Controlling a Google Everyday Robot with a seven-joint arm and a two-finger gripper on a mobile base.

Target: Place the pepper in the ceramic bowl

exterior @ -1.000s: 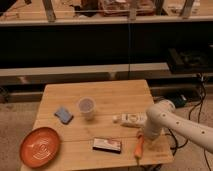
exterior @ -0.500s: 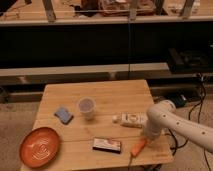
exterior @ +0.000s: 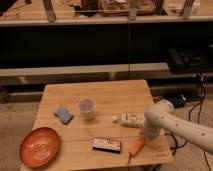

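Note:
The pepper (exterior: 136,148) is a slim orange piece lying on the wooden table (exterior: 110,95) near its front right edge. My gripper (exterior: 145,137) comes down from the white arm on the right and is shut on the pepper's upper end, which disappears under it. The pepper's lower tip still touches the table. The ceramic bowl (exterior: 40,146), a wide orange-red dish with pale swirl lines, sits at the front left corner, far from the gripper, with nothing in it.
A white-topped rectangular box (exterior: 106,145) with a dark side lies between pepper and bowl. A translucent cup (exterior: 86,107) and a blue pad (exterior: 63,114) stand mid-table. A white packet (exterior: 129,120) lies just behind the gripper. Dark shelving runs behind the table.
The gripper has closed onto the pepper's upper end. The pepper has turned, its lower tip swinging left; the arm and everything else on the table have hardly moved.

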